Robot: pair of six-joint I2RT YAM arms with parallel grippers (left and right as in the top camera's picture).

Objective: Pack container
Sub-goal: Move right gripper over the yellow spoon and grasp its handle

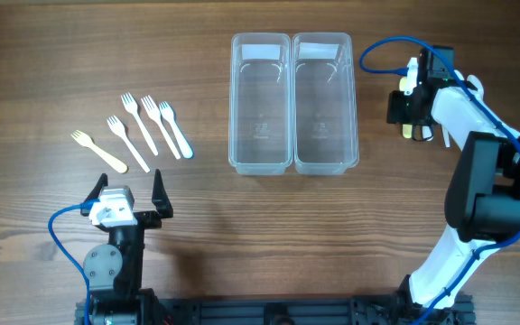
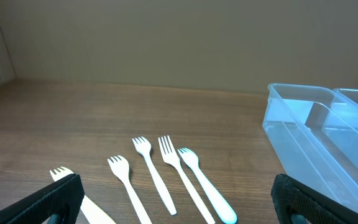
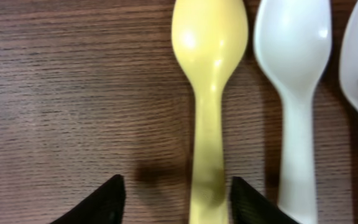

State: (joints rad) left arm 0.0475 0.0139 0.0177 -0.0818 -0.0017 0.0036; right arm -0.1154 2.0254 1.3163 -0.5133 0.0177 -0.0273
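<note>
Two tubs of the container point(image 1: 291, 108), sitting toward 12 o'clock on the table, are lying empty, so I judge the packing is only beginning. I am holding the right gripper point(image 3: 176, 183) at the container's 3 o'clock, jaws apart and straddling a yellow spoon point(image 3: 209, 74). The next move calls for lowering and closing squarely on its handle. The left gripper point(image 1: 126, 188) is sitting wide apart, forks point(image 1: 143, 126) at its 12 o'clock. Overhead, the arm is hiding the spoons, and the white ones point(image 3: 291, 56) are running off the wrist frame.
</note>
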